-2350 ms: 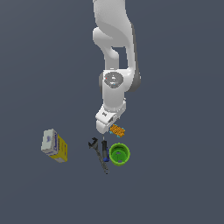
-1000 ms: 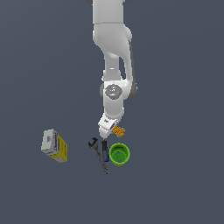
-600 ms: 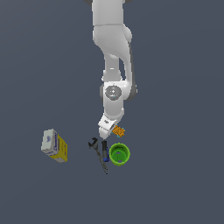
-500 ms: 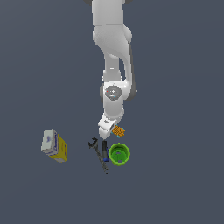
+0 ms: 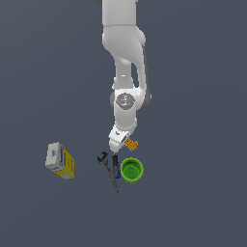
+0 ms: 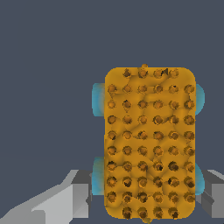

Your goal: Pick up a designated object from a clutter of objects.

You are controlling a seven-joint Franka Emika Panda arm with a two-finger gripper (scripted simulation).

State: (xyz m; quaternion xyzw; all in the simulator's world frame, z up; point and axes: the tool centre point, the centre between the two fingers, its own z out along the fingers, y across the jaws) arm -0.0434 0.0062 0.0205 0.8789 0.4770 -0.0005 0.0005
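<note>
Gripper [image 5: 121, 142]: in the exterior view, lowered at the end of the white arm [image 5: 126, 62] onto the orange block [image 5: 130, 144], which lies on the desk [image 5: 193, 120] just above the green cup [image 5: 131, 170] in the picture. Whether the jaws have closed cannot be told from here.
Green cup: upright, mouth open, nothing visible inside.
Blue-handled screwdriver [image 5: 116, 165] and black clamp-like tool [image 5: 105, 162]: lying just beside the cup, on the exterior view's left.
Yellow-and-white box [image 5: 60, 161]: well apart, further to the exterior view's left.

Wrist view: orange block [image 6: 149, 142] fills the frame, studded face up, teal wheels [image 6: 98, 99] at its sides. Grey fingers [image 6: 74, 192] stand either side, closed against the wheels; block gripped.

Risk, as judged: the pads press on the rounded wheels rather than the flat sides, so the block could twist or slip out on lifting. A sideways nudge could push it against the cup.
</note>
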